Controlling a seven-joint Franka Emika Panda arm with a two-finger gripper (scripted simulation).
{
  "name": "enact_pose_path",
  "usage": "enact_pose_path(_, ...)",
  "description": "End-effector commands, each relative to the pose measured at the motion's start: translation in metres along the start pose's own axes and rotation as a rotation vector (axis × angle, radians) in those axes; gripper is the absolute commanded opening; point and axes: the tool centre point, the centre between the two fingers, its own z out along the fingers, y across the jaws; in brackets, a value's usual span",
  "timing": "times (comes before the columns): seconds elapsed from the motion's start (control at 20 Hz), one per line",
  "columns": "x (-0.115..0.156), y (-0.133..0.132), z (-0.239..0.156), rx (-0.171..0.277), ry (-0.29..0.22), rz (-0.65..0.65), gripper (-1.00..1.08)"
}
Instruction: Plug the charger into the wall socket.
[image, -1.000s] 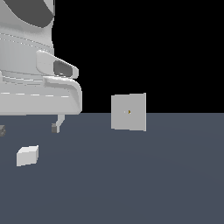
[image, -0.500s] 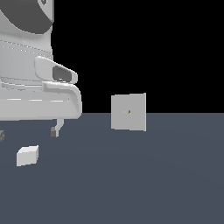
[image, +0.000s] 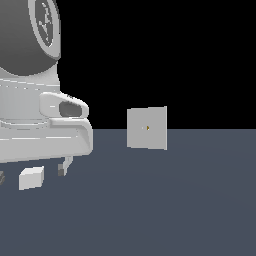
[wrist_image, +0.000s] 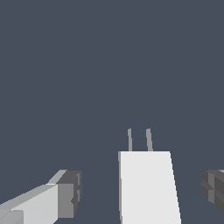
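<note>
The charger (image: 31, 178) is a small white block lying on the dark floor at the exterior view's left. In the wrist view the charger (wrist_image: 148, 186) shows two thin grey prongs (wrist_image: 149, 140) at its far end. My gripper (image: 31, 173) hangs low over it, open, with one dark fingertip (image: 62, 170) on each side of the block. The wrist view shows the gripper (wrist_image: 140, 192) straddling the block, with gaps between the pads (wrist_image: 70, 194) and its sides. The wall socket (image: 147, 128), a light-grey square panel with a tiny orange mark, stands upright farther back to the right.
The dark grey floor (image: 165, 210) stretches out around both things. The gripper's big white body (image: 40, 135) fills the upper left of the exterior view and hides what lies behind it.
The gripper has come down, so its fingertips now sit level with the charger on either side. The charger and the wall socket have stayed put.
</note>
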Motion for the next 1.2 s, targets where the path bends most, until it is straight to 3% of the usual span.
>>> enact_pose_path(0.0,-0.001,0.0,0.004,0.0,0.001,0.0,1.0)
enact_pose_path(0.1,-0.001,0.0,0.005,0.0,0.001,0.0,1.0)
enact_pose_path(0.15,-0.001,0.0,0.005,0.0,0.001,0.0,-1.0)
enact_pose_path(0.75,-0.001,0.001,0.005,-0.002,0.002,0.005,-1.0)
enact_pose_path(1.15,0.005,0.032,-0.009,-0.046,0.004,0.137,-1.0)
